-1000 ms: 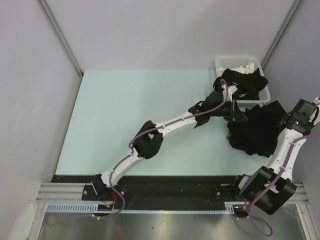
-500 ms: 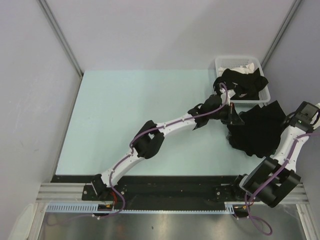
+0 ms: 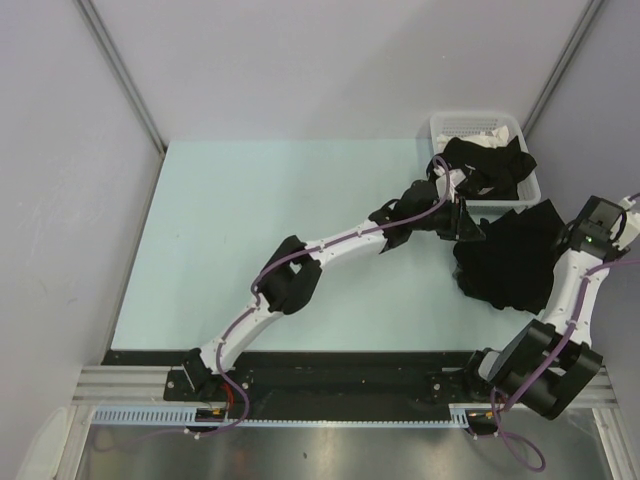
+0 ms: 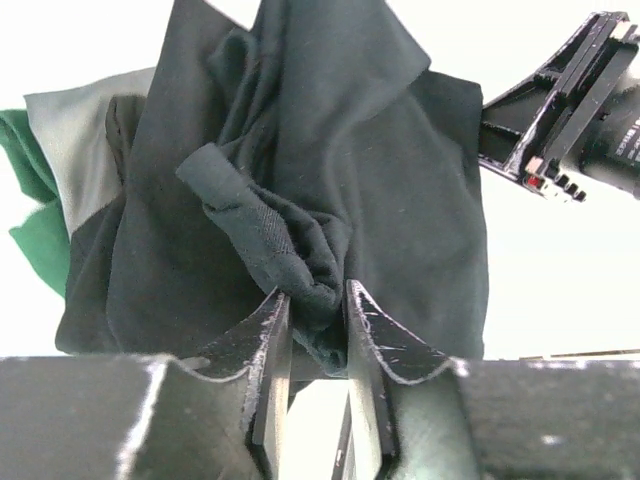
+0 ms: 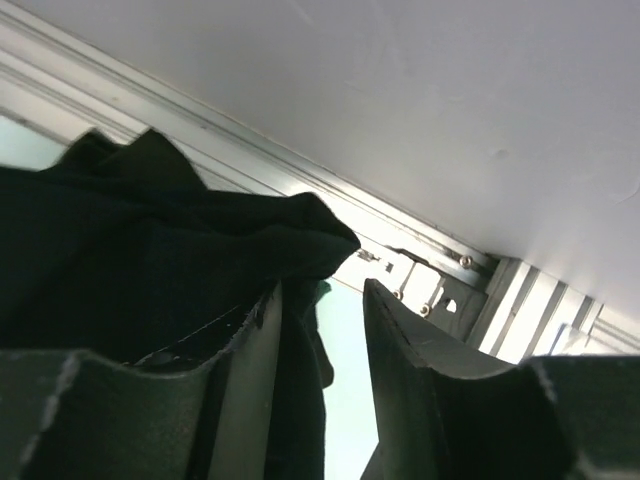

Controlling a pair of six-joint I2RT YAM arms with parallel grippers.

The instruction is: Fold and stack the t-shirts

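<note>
On the right of the surface (image 3: 280,220), near the basket (image 3: 450,125), a black t-shirt (image 3: 505,260) is lying bunched, being laid out for folding. It is needing flattening next. The left tool (image 4: 318,320) is letting go of a rolled fold, having shifted slightly leftward. The right tool (image 5: 322,330) is standing spread.

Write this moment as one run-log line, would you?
left gripper: fold of black t-shirt between jaws, grip unclear | right gripper: open, black cloth along one jaw | folding: not started
</note>
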